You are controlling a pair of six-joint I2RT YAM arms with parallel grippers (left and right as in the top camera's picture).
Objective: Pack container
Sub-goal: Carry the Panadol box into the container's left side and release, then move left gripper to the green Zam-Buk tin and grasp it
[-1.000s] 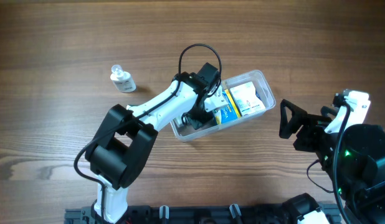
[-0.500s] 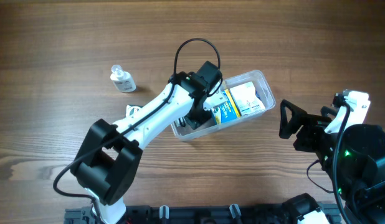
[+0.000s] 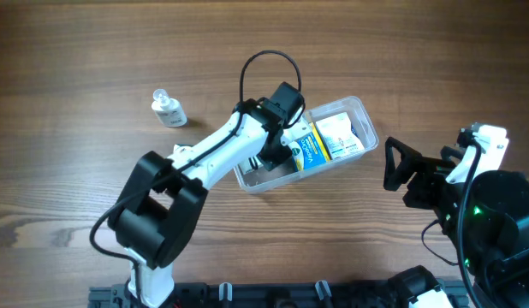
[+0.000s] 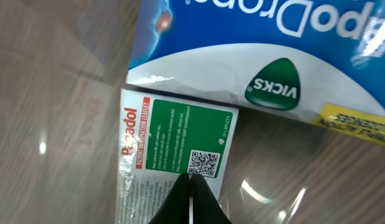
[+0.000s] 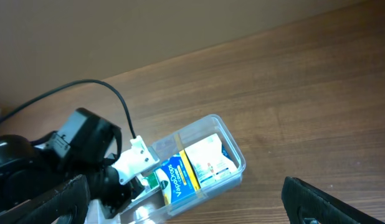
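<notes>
The clear container (image 3: pixel 368 126) lies slanted at mid-table. It holds a blue VapoDrops box (image 3: pixel 310 151), a white box (image 3: pixel 338 137) and a green and white Panadol box (image 4: pixel 174 134). My left gripper (image 3: pixel 274 162) reaches into the tub's left end. In the left wrist view its fingers (image 4: pixel 190 186) are shut, with nothing between them, and the tips are over the Panadol box beside the blue box (image 4: pixel 255 50). My right gripper (image 3: pixel 400 171) is open and empty to the right of the tub. The right wrist view shows the tub (image 5: pixel 237 151) ahead of it.
A small clear bottle (image 3: pixel 168 109) stands on the wood far left of the tub. The left arm's white links and black cable loop (image 3: pixel 269 73) cross above the tub's left end. The right arm's base (image 3: pixel 496 222) fills the right edge.
The left arm's elbow swung out to the left and partly back. Its gripper stayed at the left end of the tub. The right arm has not moved.
</notes>
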